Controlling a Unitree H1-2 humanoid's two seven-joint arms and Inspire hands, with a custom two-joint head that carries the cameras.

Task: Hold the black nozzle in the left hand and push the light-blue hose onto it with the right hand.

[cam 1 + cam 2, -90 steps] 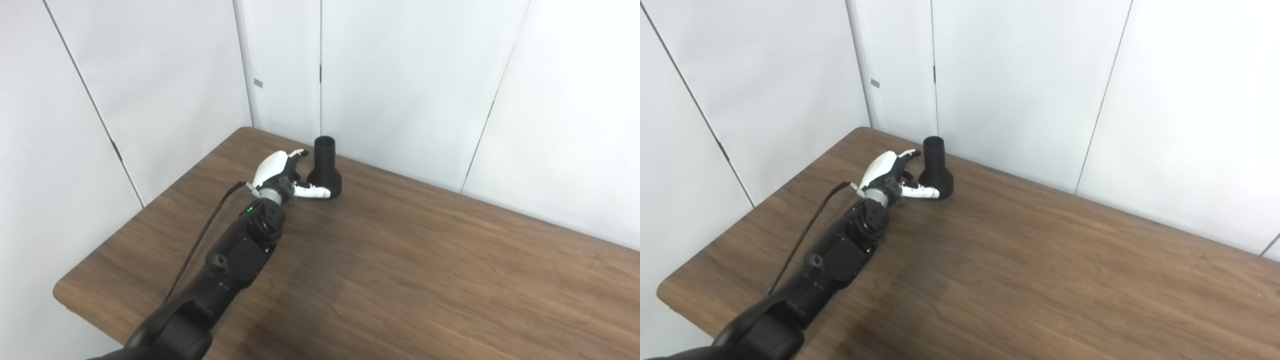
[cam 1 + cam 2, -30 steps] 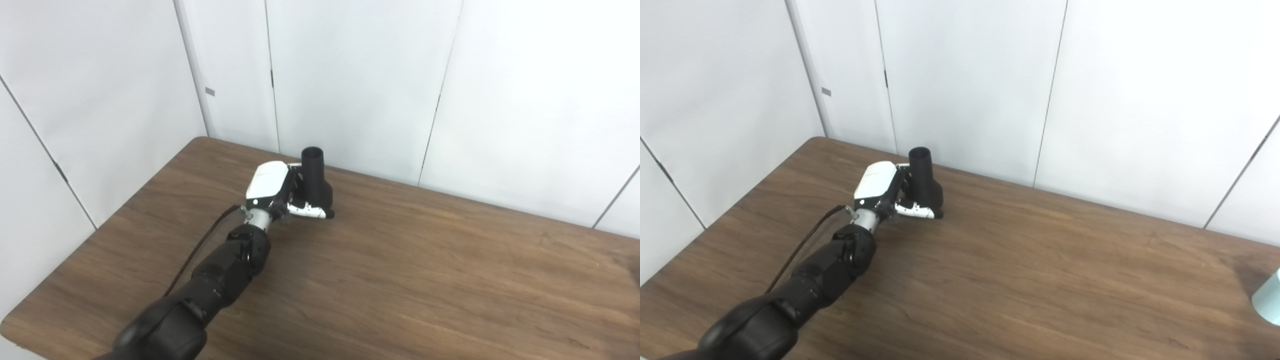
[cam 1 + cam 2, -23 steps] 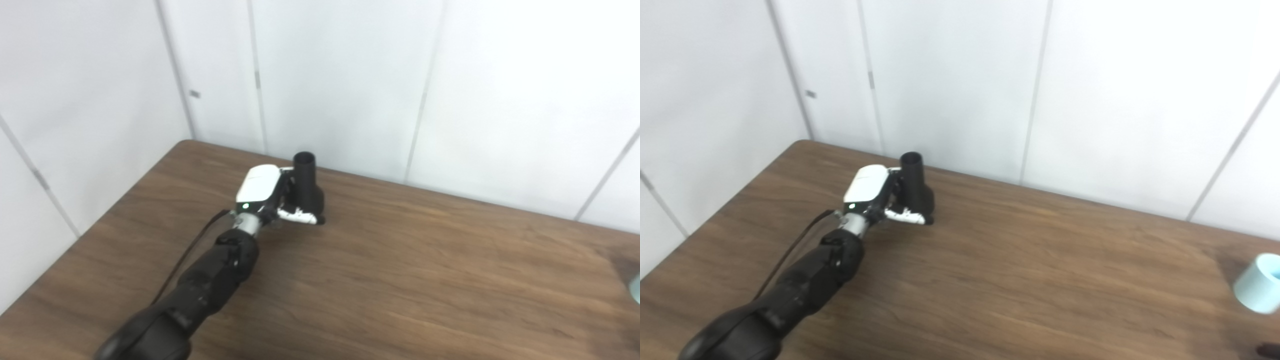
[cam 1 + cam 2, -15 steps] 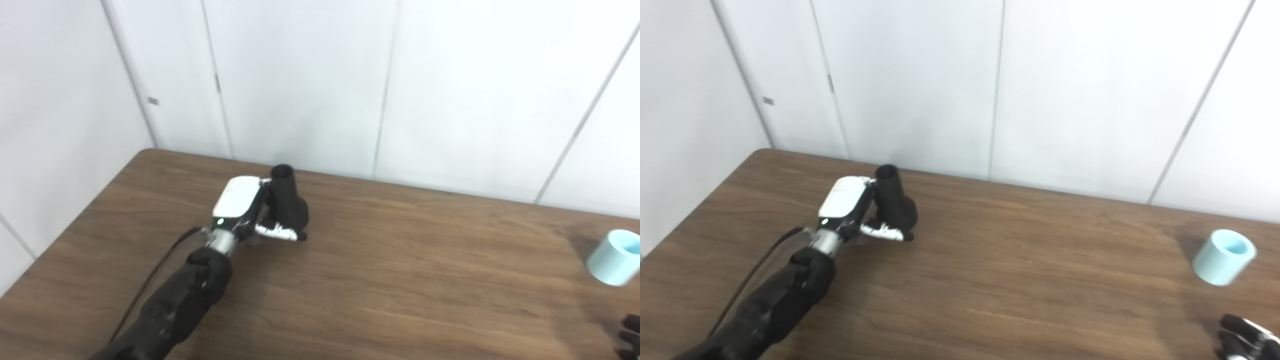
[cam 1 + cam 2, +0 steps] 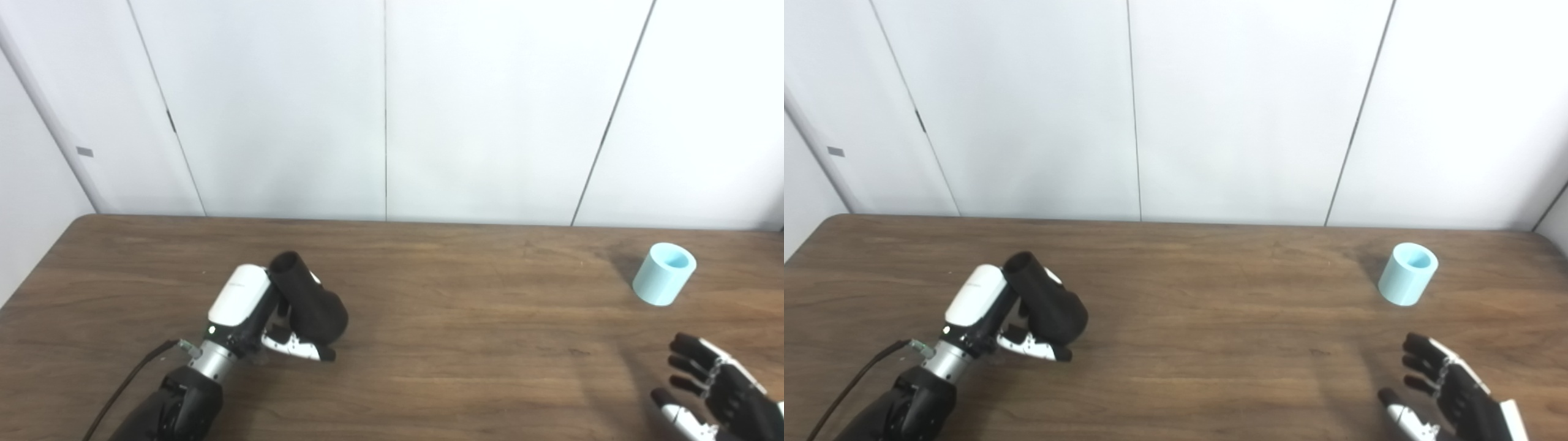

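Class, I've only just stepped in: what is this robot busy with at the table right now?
The left robot hand is shut on the black nozzle, holding it tilted above the wooden table. The light-blue hose piece stands upright by itself near the table's far right, untouched. The right robot hand is open, fingers spread, low at the near right, apart from the hose. Nothing has been joined yet.

This looks like a robot test room or lab. A brown wooden table stands against plain white wall panels that fill the view from 9 to 3 o'clock. The walls are bare, with thin dark seams between the panels.
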